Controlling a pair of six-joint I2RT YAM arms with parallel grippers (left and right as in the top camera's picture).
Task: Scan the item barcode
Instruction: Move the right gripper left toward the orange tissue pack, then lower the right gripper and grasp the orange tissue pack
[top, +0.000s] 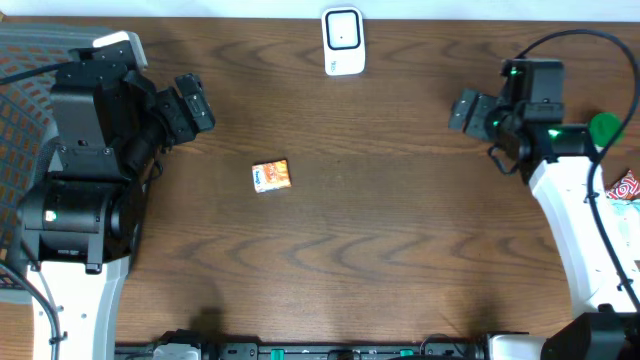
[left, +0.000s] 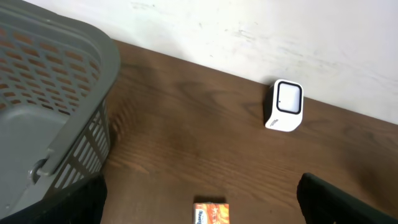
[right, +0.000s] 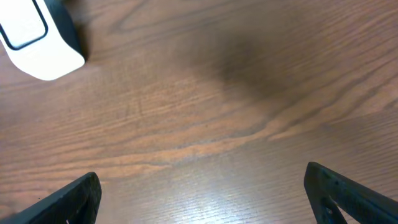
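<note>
A small orange and white box, the item, lies flat on the brown wooden table, left of centre. The left wrist view catches its top edge at the bottom, between the spread fingers. A white scanner with a dark window stands at the table's far edge; it also shows in the left wrist view and the right wrist view. My left gripper hangs open, up and left of the box. My right gripper is open over bare wood at the right. No barcode is visible.
A grey slatted basket stands at the left edge, behind the left arm, and shows large in the left wrist view. A green object and a red and white packet lie at the right edge.
</note>
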